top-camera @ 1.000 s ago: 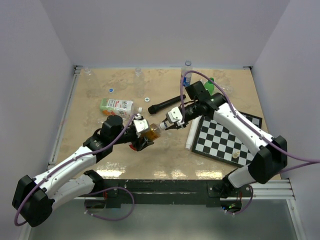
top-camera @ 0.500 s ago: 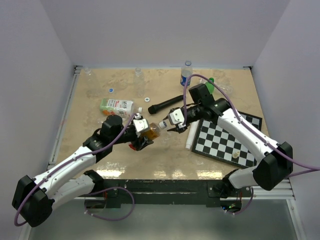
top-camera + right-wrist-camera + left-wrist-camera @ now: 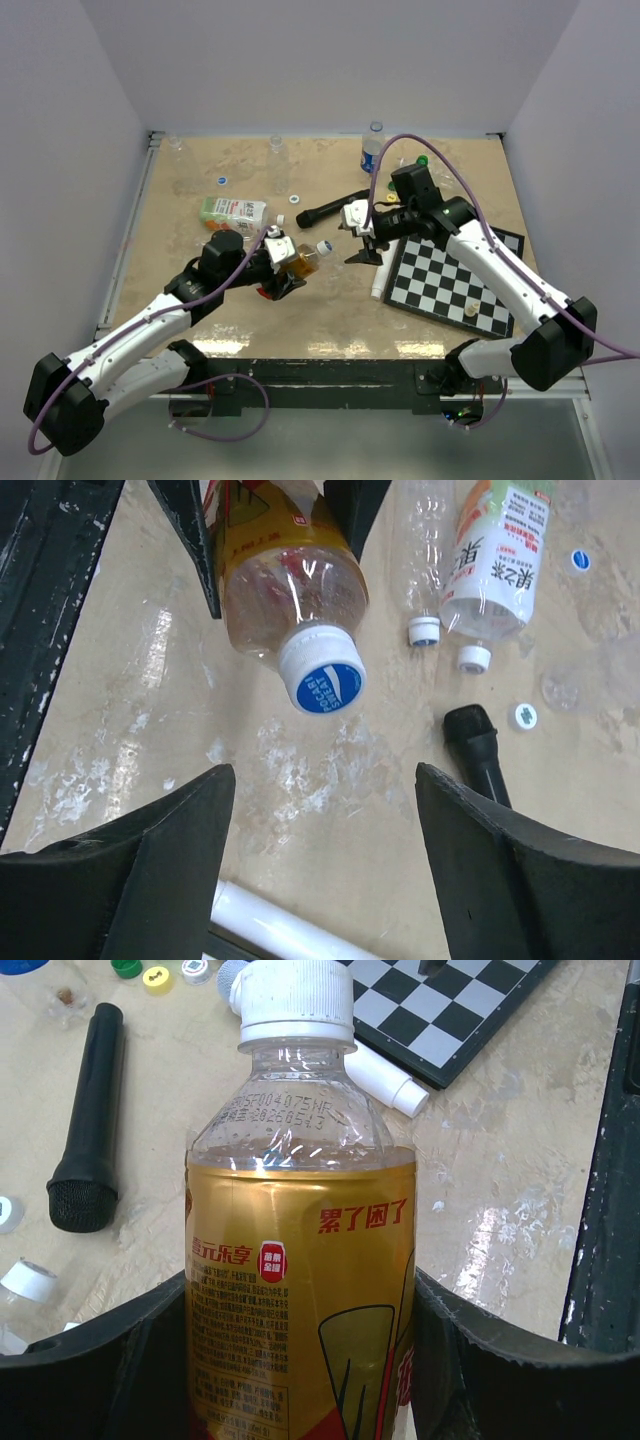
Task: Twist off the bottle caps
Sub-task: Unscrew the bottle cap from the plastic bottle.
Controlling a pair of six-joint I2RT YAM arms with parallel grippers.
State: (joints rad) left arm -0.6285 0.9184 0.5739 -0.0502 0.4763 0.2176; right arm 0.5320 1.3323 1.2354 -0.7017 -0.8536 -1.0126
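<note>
Near the middle of the table, a little toward its near edge, the amber bottle (image 3: 300,1210) is held off the surface by the left gripper (image 3: 300,1285). The jaws are clamped on the labelled body from both sides. The bottle is tipped with its neck aimed to the right, presumably so that the white cap (image 3: 322,680) is offered to the other arm while the body is kept from turning. The cap is seen seated on the neck; whether it has been loosened at all cannot be told.

The right gripper (image 3: 322,780) is lined up with the cap but kept apart from it. Its fingers are spread wide and nothing is held between them. From this it is judged that a fresh grip on the cap is being set up, since a screw cap is normally turned off in several bites.

To the far left, a clear bottle with a green label (image 3: 500,550) lies on its side, with its white cap still on its mouth, so some of the task appears still to be done. A black microphone (image 3: 85,1110) lies on the far side of the held bottle. A white tube (image 3: 385,1075) lies against the edge of the chessboard (image 3: 450,1010) at the right. A blue-labelled bottle (image 3: 372,150) stands capped at the far edge.
</note>
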